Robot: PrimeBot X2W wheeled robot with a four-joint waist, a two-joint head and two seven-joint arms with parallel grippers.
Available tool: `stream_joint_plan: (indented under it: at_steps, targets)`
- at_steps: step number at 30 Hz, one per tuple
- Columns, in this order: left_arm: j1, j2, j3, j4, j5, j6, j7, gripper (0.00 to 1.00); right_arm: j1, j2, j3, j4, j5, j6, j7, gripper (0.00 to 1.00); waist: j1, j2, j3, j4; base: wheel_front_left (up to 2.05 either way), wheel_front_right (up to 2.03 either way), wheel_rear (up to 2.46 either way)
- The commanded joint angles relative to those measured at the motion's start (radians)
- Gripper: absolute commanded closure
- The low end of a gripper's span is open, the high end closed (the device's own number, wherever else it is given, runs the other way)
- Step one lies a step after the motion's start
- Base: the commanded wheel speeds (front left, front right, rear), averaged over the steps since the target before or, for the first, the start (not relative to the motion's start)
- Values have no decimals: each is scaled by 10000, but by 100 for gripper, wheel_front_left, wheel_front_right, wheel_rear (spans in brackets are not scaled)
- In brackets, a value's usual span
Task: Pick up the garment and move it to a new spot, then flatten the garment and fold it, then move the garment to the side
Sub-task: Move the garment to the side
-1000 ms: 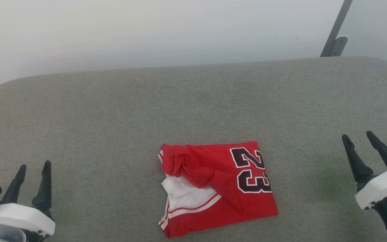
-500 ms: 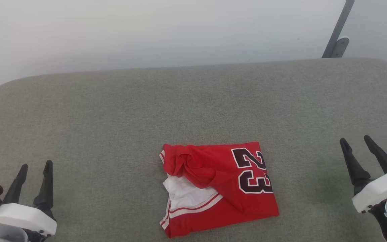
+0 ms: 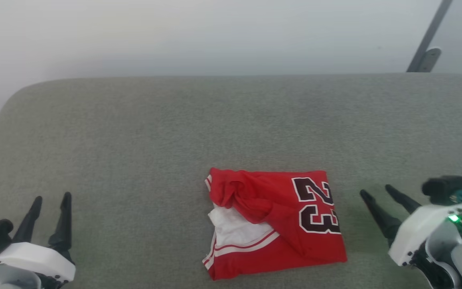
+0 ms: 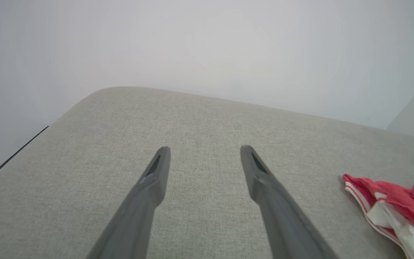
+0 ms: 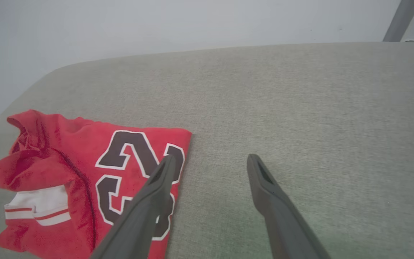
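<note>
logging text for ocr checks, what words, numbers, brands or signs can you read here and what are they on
"23": black digits outlined in white, on the red garment, lying sideways in the head view. In the right wrist view, one of the fingers of the right gripper stands in front of part of the number.
No other word, brand, label or sign can be read.

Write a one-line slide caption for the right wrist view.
Open right gripper hovers beside a roughly folded red jersey T-shirt numbered 23, lying on a grey fabric-covered table.
</note>
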Motion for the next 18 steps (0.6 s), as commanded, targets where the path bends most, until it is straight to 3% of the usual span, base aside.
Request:
stream_joint_plan:
  at_steps: [1,11,18]
  targets:
    - [-147,-68,-75,3,-41,-19,-38,0,-196,-89,291,-196,181,-3,547,0,0,-1,92,186,0,0,0]
    - [-437,-265,-403,80,-108,-19,-38,0,-758,-329,991,-481,536,-5,3231,0,0,-1,451,797,0,0,0]
    - [-696,-414,-585,152,-152,-19,-39,0,-1327,-174,1034,28,273,-5,5086,0,0,-1,880,1202,0,0,0]
